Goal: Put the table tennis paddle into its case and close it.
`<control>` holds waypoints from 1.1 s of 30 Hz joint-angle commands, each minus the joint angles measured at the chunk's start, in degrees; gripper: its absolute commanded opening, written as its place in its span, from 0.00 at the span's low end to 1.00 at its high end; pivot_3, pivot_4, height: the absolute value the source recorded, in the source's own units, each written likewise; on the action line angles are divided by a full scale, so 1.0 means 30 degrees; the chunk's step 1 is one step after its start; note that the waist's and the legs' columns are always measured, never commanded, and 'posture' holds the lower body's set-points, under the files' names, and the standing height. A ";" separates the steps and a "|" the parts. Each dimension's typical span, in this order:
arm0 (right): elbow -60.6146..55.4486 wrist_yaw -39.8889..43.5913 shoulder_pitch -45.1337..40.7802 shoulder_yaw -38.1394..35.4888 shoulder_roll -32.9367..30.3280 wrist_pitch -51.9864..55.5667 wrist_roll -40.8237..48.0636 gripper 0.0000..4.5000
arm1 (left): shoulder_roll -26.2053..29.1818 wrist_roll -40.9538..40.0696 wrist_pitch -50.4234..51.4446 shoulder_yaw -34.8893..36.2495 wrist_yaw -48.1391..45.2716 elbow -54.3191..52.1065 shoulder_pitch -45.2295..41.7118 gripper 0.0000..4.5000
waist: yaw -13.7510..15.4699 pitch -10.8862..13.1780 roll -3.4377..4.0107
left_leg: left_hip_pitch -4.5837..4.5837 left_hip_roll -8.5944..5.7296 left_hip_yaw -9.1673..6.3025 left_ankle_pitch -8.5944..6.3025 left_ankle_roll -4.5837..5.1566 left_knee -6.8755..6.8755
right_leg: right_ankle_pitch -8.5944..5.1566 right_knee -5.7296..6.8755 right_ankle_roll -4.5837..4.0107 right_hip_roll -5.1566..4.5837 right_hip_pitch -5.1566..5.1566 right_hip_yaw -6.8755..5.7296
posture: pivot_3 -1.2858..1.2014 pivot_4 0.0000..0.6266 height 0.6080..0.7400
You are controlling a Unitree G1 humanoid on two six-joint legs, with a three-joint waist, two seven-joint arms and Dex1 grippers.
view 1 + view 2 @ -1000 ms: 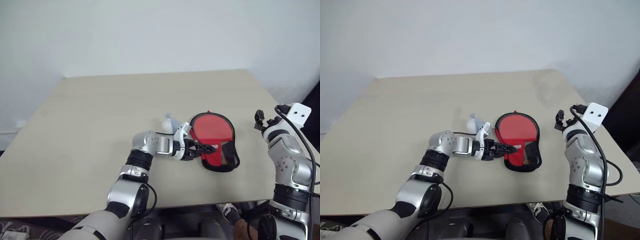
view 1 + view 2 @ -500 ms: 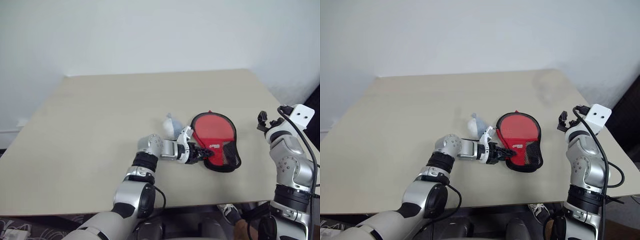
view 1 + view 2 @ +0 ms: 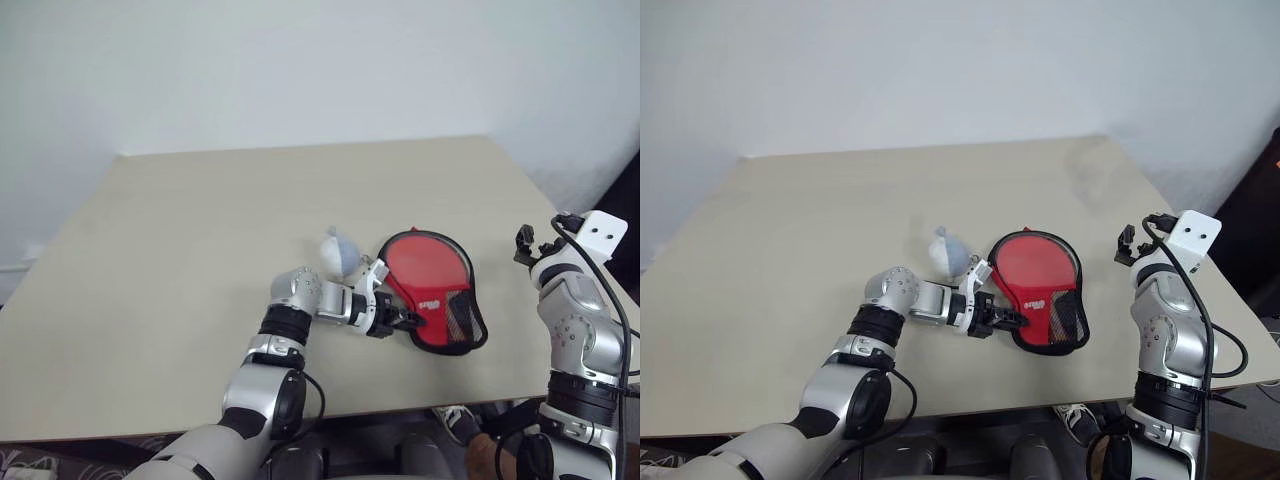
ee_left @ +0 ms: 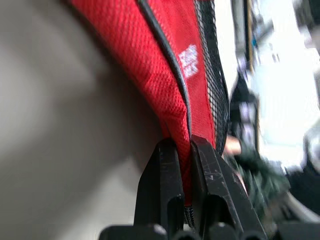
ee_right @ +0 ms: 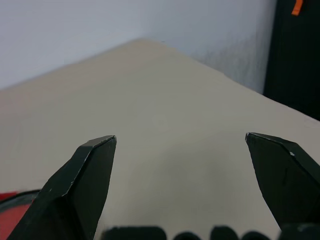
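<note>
The case (image 3: 430,285) lies flat on the table (image 3: 200,220), red with black trim and a black mesh patch at its near end. My left gripper (image 3: 406,320) is shut on the case's near left edge; in the left wrist view the two black fingers (image 4: 167,165) pinch the red fabric and black piping (image 4: 165,60). The table tennis paddle is hidden from view. My right gripper (image 3: 530,245) hovers to the right of the case, apart from it, open with nothing between its fingers (image 5: 90,165).
A small grey fluffy ball (image 3: 338,250) rests just left of the case, close behind my left wrist. The table's right edge (image 3: 560,215) runs near my right arm. Bare tabletop stretches to the left and far side.
My left gripper went from open beside the case to shut on its edge and drew back slightly toward me. The right gripper stayed put and open.
</note>
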 commanded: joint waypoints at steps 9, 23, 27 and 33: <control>-0.1729 -0.0098 0.0300 0.0038 -0.0172 0.0280 -0.0137 1.00 | 0.6205 -0.7023 0.2011 -0.6627 -0.3501 -0.5061 0.2271 0.01 | 0.0045 -0.0003 0.0023 | 0.0007 0.0000 0.0005 0.0000 0.0001 0.0005 | 0.0001 0.0005 -0.0002 0.0000 0.0002 0.0024 | 0.52 0.00 1.00; -0.2244 -0.0008 0.0747 0.0152 -0.0220 0.0864 -0.0208 1.00 | 0.8562 -1.0770 0.2011 -0.5807 0.0235 -0.5553 0.4099 0.01 | 0.0045 -0.0004 0.0025 | 0.0006 0.0003 0.0003 -0.0001 0.0001 -0.0004 | -0.0002 0.0011 -0.0004 0.0005 -0.0019 0.0031 | 0.52 0.00 1.00; -0.2100 -0.0014 0.0629 0.0302 -0.0161 0.0785 -0.0272 1.00 | 0.8528 -1.0393 0.2011 -0.5462 0.0803 -0.6113 0.4308 0.12 | 0.0045 -0.0004 0.0025 | 0.0007 0.0003 0.0007 -0.0001 0.0001 -0.0003 | -0.0001 0.0012 -0.0005 0.0007 -0.0017 0.0033 | 0.52 0.00 1.00; -0.1912 -0.0024 0.0645 0.0410 -0.0101 0.0650 -0.0271 1.00 | 0.8698 -1.0686 0.2011 -0.5049 0.1105 -0.6195 0.4564 0.53 | 0.0047 -0.0004 0.0025 | 0.0007 0.0003 0.0009 -0.0001 0.0001 -0.0002 | -0.0001 0.0011 -0.0006 0.0007 -0.0019 0.0037 | 0.52 0.00 1.00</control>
